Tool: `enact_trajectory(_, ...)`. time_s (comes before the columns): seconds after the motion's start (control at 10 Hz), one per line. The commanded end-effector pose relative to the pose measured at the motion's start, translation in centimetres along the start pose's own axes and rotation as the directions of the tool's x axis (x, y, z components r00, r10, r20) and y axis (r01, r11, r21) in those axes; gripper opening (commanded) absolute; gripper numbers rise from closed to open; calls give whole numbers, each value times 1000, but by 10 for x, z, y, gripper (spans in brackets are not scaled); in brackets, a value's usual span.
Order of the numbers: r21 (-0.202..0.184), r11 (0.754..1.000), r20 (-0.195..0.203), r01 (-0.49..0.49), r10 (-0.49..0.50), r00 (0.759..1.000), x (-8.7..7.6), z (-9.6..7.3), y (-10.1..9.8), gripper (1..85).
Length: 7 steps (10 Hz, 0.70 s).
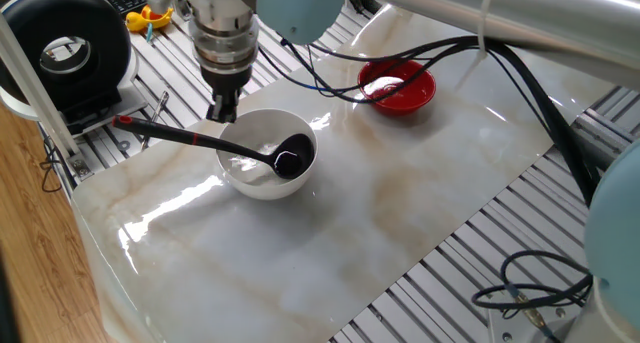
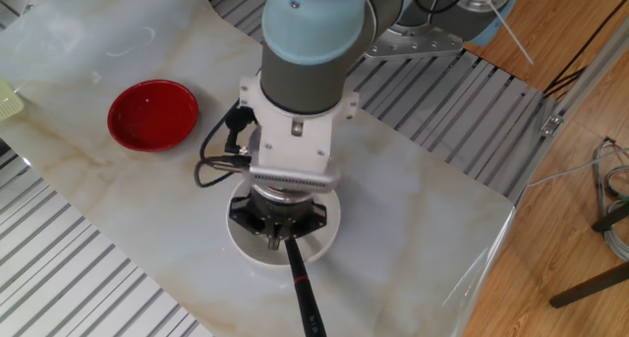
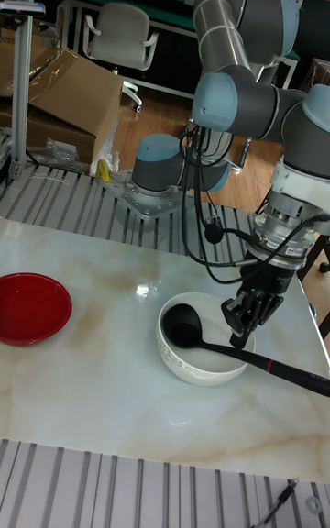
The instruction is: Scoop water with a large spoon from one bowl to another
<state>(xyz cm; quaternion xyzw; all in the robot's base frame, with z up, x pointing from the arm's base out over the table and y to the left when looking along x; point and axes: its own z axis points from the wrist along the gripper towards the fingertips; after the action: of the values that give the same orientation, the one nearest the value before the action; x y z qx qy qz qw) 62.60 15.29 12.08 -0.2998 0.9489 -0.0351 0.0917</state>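
Note:
The large spoon (image 1: pixel 292 159), a black ladle, lies in the white bowl (image 1: pixel 262 188) with its scoop down. Its thin handle (image 1: pixel 180 135) leans over the rim to the left, red end outward. My gripper (image 1: pixel 222 113) hangs just above the handle at the bowl's rim, open, holding nothing. In the tall fixed view the gripper (image 3: pixel 240 326) stands over the bowl (image 3: pixel 197 372) edge, above the handle (image 3: pixel 275 365). The red bowl (image 1: pixel 400 86) sits apart at the back, with a glossy sheen inside. In the other fixed view the arm hides most of the white bowl (image 2: pixel 241 249).
A black round device (image 1: pixel 65 48) and a yellow toy (image 1: pixel 145 21) sit off the marble slab at the left. Slatted metal rails surround the slab. Loose cables (image 1: pixel 520 293) lie at the lower right. Arm cables hang over the red bowl (image 2: pixel 152 114) side.

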Motion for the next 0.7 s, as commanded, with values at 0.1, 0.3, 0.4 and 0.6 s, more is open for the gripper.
enact_trajectory(0.1,13,1000,-28,1,0,1000,37,-7,-5,13)
enact_trajectory(0.3,-8,1000,8,-11,11,1000,43,-9,2,13)
enact_trajectory(0.4,-3,999,34,-35,35,999,36,-9,0,13)
enact_trajectory(0.6,61,997,25,-47,45,999,39,-9,-16,13)
